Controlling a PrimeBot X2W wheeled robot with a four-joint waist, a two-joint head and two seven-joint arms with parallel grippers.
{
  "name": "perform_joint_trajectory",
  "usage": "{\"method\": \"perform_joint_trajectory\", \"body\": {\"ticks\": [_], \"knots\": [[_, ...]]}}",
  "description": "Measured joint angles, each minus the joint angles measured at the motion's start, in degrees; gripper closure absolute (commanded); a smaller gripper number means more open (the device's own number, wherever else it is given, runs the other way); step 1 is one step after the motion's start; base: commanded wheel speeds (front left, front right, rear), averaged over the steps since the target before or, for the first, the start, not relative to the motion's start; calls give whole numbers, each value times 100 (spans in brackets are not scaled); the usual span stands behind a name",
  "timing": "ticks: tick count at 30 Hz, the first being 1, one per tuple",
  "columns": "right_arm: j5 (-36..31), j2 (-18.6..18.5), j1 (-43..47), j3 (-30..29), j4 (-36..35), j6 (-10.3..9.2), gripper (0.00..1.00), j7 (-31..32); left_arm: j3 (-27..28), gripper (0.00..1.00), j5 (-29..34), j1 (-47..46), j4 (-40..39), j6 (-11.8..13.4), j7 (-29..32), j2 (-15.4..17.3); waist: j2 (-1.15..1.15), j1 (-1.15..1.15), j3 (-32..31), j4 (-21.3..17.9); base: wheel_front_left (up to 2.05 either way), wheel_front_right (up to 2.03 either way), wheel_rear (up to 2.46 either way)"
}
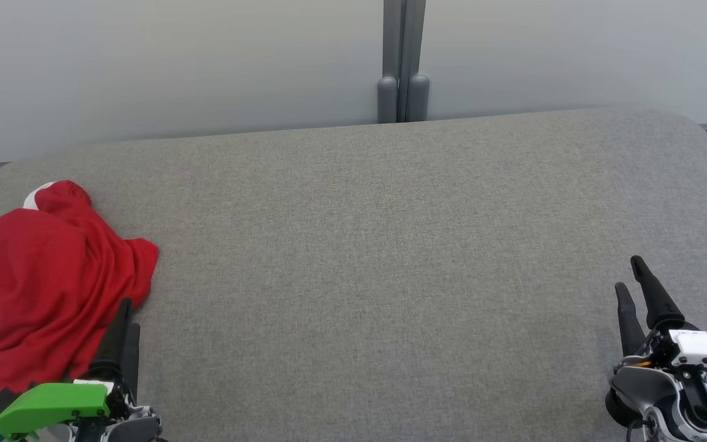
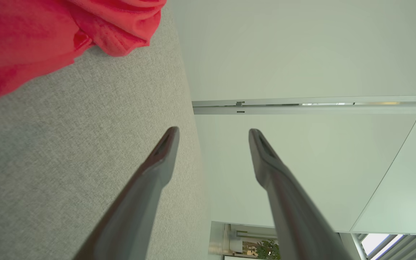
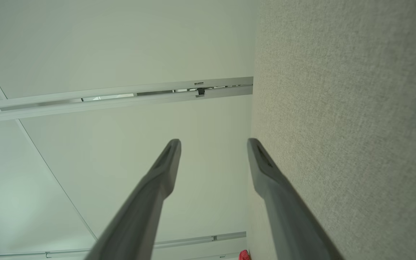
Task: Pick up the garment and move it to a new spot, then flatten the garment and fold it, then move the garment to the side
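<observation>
The garment [image 1: 46, 282] is a crumpled red piece with white trim, lying at the left end of the grey fabric table [image 1: 378, 258]. My left gripper [image 1: 127, 314] stands open at the lower left, its fingertips just at the garment's near right edge, holding nothing. In the left wrist view the garment [image 2: 49, 32] fills the upper left, ahead of my left gripper [image 2: 213, 135], whose fingers are spread with empty space between them. My right gripper [image 1: 629, 276] is open at the lower right, far from the garment. In the right wrist view my right gripper [image 3: 213, 144] is parted and empty.
A pale partition wall with a grey post [image 1: 402, 61] runs behind the table's far edge. The table has rounded corners at the back left and back right. A small speck of red [image 3: 243, 255] shows at the bottom of the right wrist view.
</observation>
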Motion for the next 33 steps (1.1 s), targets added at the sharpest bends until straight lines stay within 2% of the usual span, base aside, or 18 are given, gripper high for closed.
{"method": "perform_joint_trajectory", "body": {"ticks": [7,14,23,33], "knots": [[-137,-9,2,104,-7,1,0,-110,-85,0,-23,-3,-12,-1,-82,0,0,0,3,2,0,0,0],[-635,-158,1,355,-70,4,0,-312,-223,0,149,-3,-27,-4,-285,35,0,0,10,1,0,0,0],[-1771,-442,-20,754,-197,-8,0,-512,-471,0,831,-3,-37,-11,-497,174,0,0,26,7,0,0,0],[-2948,-528,-90,1125,-357,-272,0,-712,-506,0,1905,-9,-125,-45,-709,287,0,0,40,26,0,0,0]]}}
